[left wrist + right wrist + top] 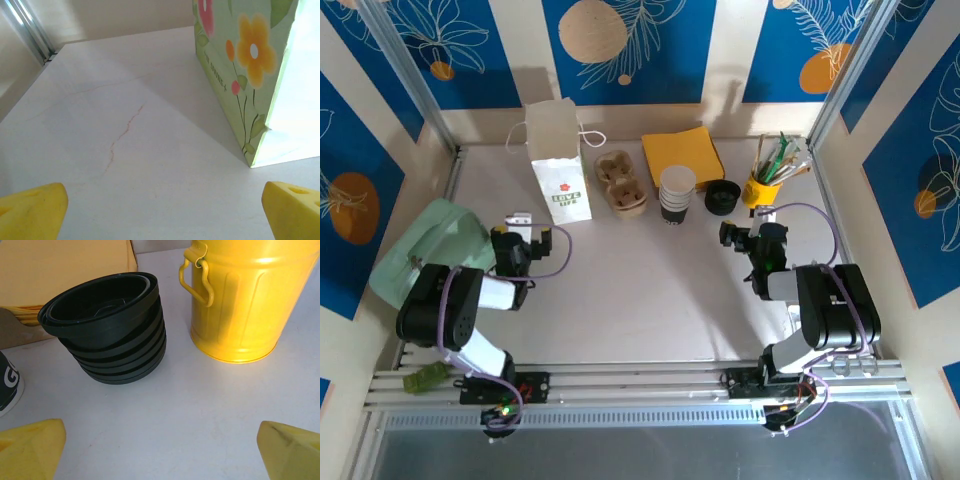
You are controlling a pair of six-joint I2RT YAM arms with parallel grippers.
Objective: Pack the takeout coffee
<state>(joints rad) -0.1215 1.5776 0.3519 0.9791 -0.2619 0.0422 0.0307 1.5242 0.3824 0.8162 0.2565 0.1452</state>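
Left claw (pixel 162 212) and right claw (pixel 160 450) stand wide open, empty. Hazard: a right claw advance may topple the tilted black lid stack (pixel 107 330)

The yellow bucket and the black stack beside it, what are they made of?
Yellow bucket: probably painted metal. It is glossy, with bright highlights, pressed ribs and a wire handle loop. Black stack: looks like thin moulded plastic lids, with a dull sheen and nested rims.
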